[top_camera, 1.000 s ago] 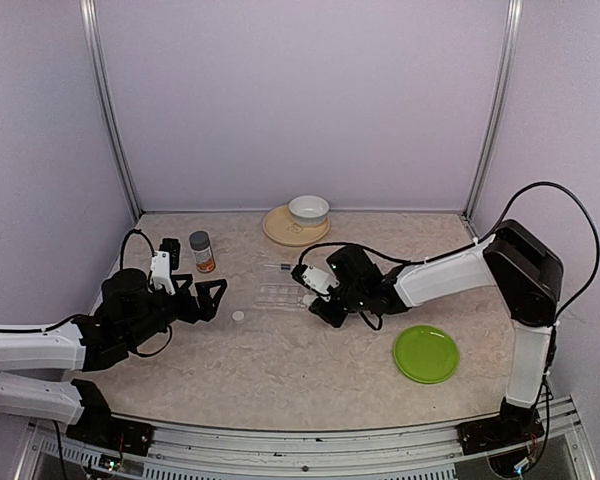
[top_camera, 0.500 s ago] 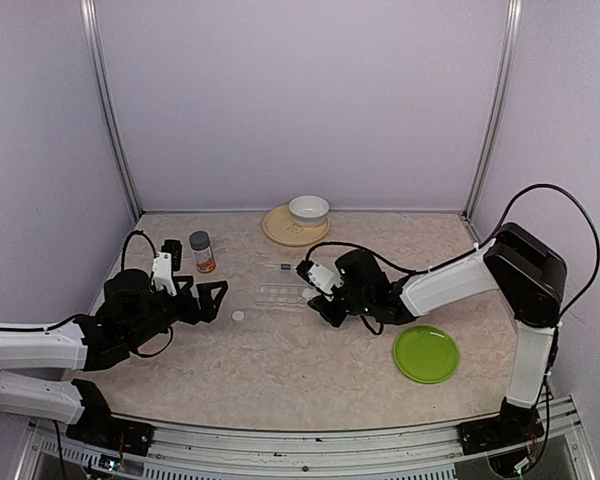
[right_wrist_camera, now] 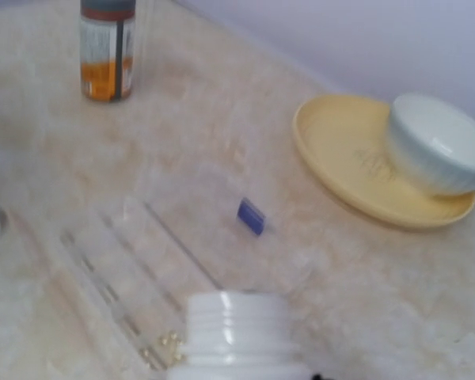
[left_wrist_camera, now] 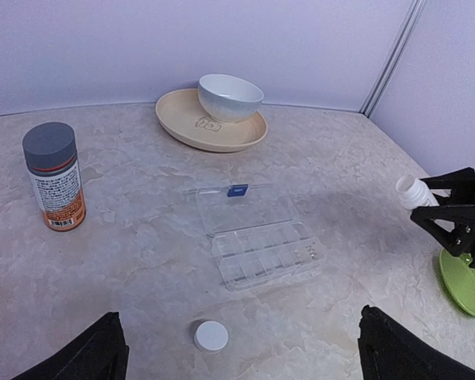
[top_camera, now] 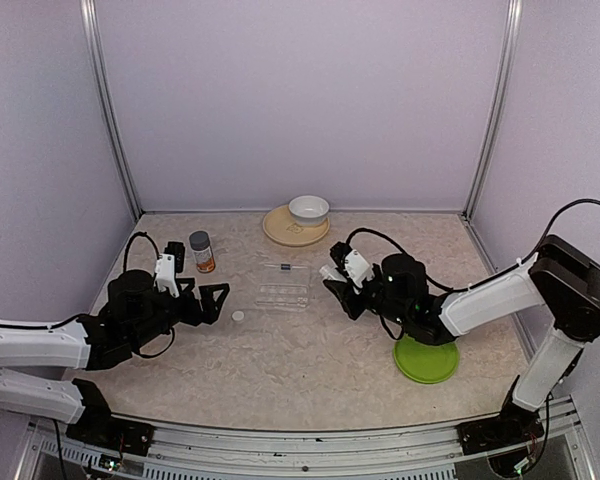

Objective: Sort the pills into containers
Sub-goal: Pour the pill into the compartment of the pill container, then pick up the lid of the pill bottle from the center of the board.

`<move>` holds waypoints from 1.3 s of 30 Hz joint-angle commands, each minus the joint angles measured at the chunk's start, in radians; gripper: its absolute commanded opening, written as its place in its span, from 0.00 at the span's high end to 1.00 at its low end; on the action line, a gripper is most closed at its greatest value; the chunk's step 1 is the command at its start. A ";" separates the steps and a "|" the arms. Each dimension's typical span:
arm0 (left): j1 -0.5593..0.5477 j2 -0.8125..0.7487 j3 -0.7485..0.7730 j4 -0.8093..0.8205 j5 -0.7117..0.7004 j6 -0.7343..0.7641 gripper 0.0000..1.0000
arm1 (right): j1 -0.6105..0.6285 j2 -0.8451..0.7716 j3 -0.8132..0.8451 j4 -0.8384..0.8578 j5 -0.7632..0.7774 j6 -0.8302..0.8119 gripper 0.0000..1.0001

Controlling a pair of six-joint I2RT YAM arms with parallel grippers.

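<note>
on the table point(top_camera: 310, 350), right claw point(left_wrist_camera: 437, 203) grips a white bottle point(left_wrist_camera: 416, 192) beside the open box point(top_camera: 283, 296)

seen from overhead, two arms reach in from the near edge of a pale, marbled table. the right claw is closed on a small white bottle with no cap on it. it holds the bottle off the surface, threaded neck pointing toward the box. the bottle hangs to the right of the box, not over it, between the box and a green plate point(top_camera: 425, 360).

the box is clear plastic, nearly see-through, and lies flat near the middle of the table. its lid point(left_wrist_camera: 245, 207) is folded back toward the far wall, with a small blue latch point(left_wrist_camera: 237, 190) on its edge. the base is split into two rows of small compartments. a few pills point(right_wrist_camera: 168, 342), tiny pale pellets, sit in an end compartment on the side nearest the right claw.

the left claw point(left_wrist_camera: 241, 317) sits low at the left of the table. its jaws are spread wide with nothing between them, and it faces the box from well apart. a round white cap point(left_wrist_camera: 211, 336) lies on the table between this claw and the box, near the box's front edge.

an orange bottle point(left_wrist_camera: 54, 176) with a grey top stands upright at the far left. at the back, a white bowl point(top_camera: 308, 209) sits on a tan plate point(top_camera: 280, 230).
</note>
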 commanded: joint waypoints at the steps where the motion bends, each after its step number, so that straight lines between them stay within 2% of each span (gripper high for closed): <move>1: 0.007 0.014 0.001 0.025 0.007 0.000 0.01 | -0.006 -0.071 -0.095 0.266 -0.010 0.034 1.00; 5: 0.006 0.026 0.006 0.026 0.011 0.000 0.01 | -0.005 -0.130 -0.171 0.434 -0.044 0.054 1.00; 10: 0.007 0.042 0.013 0.021 0.014 0.001 0.01 | -0.006 -0.179 -0.267 0.697 -0.172 0.041 1.00; 13: 0.007 0.057 0.020 0.016 0.019 0.001 0.01 | -0.004 -0.180 -0.308 0.884 -0.242 0.040 1.00; 19: 0.007 0.103 0.041 0.001 0.029 0.007 0.01 | -0.005 -0.142 -0.349 1.116 -0.370 0.090 1.00; 25: 0.006 0.183 0.074 -0.015 0.043 0.018 0.02 | -0.005 -0.165 -0.383 1.119 -0.419 0.094 1.00; 31: 0.014 0.360 0.163 -0.079 0.052 0.023 0.07 | -0.005 -0.173 -0.445 1.119 -0.395 0.086 1.00; 36: 0.018 0.511 0.298 -0.173 0.099 0.035 0.16 | -0.005 -0.158 -0.451 1.119 -0.517 0.111 1.00; 39: 0.015 0.545 0.338 -0.224 0.091 0.045 0.20 | 0.000 -0.172 -0.443 1.119 -0.583 0.113 1.00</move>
